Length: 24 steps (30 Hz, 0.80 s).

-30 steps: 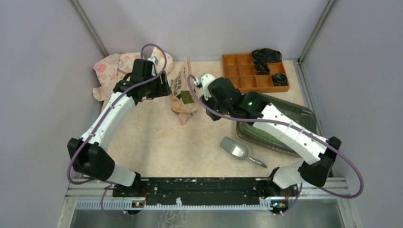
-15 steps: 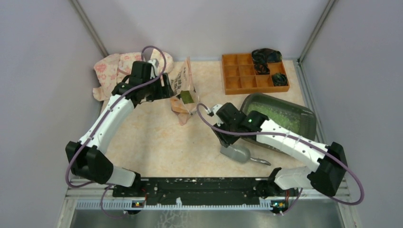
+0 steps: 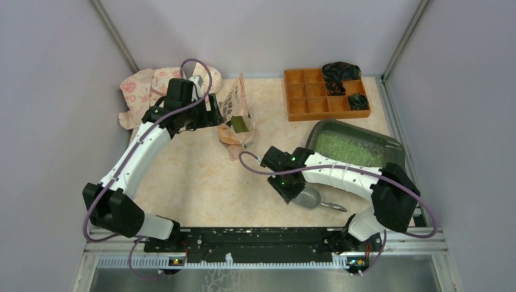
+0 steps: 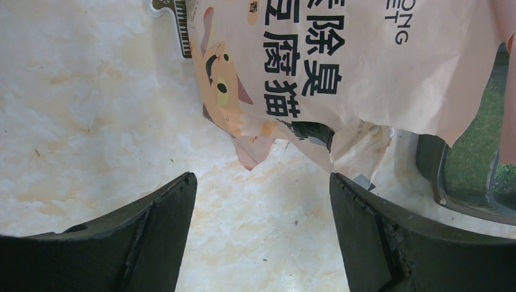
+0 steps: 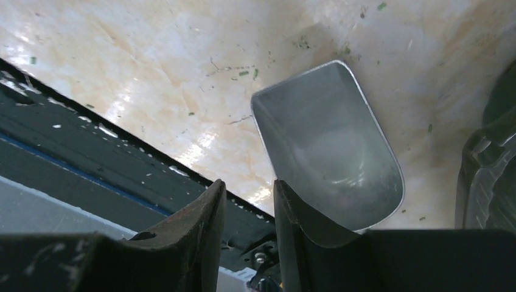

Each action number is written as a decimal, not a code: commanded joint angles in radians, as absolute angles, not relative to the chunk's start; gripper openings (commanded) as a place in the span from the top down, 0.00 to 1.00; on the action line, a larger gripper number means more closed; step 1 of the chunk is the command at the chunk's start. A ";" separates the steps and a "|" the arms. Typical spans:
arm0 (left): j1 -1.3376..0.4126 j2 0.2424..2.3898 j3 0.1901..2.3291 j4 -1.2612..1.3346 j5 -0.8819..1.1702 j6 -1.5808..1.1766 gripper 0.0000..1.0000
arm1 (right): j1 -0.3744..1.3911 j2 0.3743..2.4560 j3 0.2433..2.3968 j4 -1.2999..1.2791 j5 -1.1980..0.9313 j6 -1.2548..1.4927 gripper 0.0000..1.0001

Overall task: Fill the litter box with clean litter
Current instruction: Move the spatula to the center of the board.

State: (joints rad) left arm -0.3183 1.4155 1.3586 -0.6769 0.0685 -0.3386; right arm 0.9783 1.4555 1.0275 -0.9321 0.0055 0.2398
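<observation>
While the large dark grey-green rounded-rectangular plastic litter box [image 3: 398, 151] is sitting at the right of the table, with a bed of tiny light-green granules of clean litter [image 3: 353, 148] lying in it, the trouble is likely gathering just to its near left. There the grey metal scoop [image 5: 331, 161] is lying empty, mouth up, and the right gripper [image 5: 248, 185] is hovering at its side. The jaws are standing only narrowly apart with nothing between them, and one finger [image 5: 295, 213] is overlapping the scoop's side wall. If the jaws are closing from this offset, they are probably pinching air or nudging the light scoop toward the black rail at the near edge. They look as though they are needing to open wider and straddle the wall or the handle. The right forearm is also stretching across the near side of the litter box, so a careless lift is risking a knock on the rim. Farther left, the pink printed bag with the cat drawing [image 4: 316, 79] is slumping on the table. The left gripper [image 4: 261, 179] is waiting just short of it, jaws spread wide and gripping nothing. With the bag unsupported, a scoop pushed into its mouth is likely crumpling or tipping it, and spilling granules among the few green flecks already lying on the pale marbled tabletop [image 5: 152, 67].
</observation>
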 commanded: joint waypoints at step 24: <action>-0.314 1.352 1.354 -0.678 0.058 -0.326 0.15 | 1.009 1.640 0.963 -0.952 0.142 0.381 0.88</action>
